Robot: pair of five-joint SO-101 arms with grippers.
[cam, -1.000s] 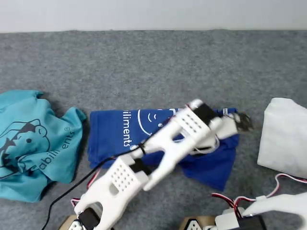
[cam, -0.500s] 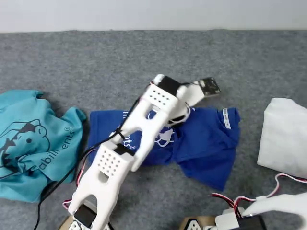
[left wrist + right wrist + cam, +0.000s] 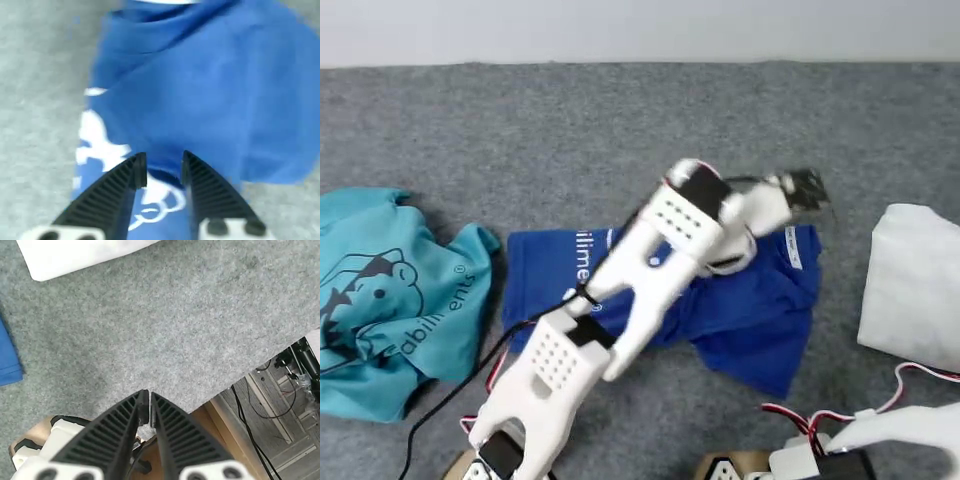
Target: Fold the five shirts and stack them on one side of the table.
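The blue shirt [image 3: 750, 310] lies at the middle of the grey felt table [image 3: 570, 120], towards its near side, partly folded: its left part is a flat, squared panel with white print, while its right part is looser, with soft ridges and a rumpled lobe sagging towards the near edge, and a small white tag [image 3: 790, 246] shows at its far right corner. The left arm [image 3: 620, 320] stretches diagonally across this shirt, and the left gripper [image 3: 805, 190] hangs over the shirt itself, just right of its middle; in its own wrist view the left gripper [image 3: 160, 162] has its ribbed fingers [image 3: 125, 175] a small way apart with nothing held between them, the blue cloth and its white print showing below through the gap. The right gripper [image 3: 146, 397] is held up above the near right edge of the table, its fingers pressed together at the tips and gripping nothing. A crumpled teal shirt [image 3: 390, 300] with dark print lies to the left, one sleeve reaching close beside the blue shirt's left edge, and a folded white shirt [image 3: 915, 285] rests to the right, with a strip of bare felt between it and the blue one. Behind all three shirts a broad band of felt runs open to the far edge, where a pale wall [image 3: 640, 30] begins; in the right wrist view the felt ends at a wooden rim [image 3: 225, 425], beyond which cables [image 3: 255, 405] lie on the floor
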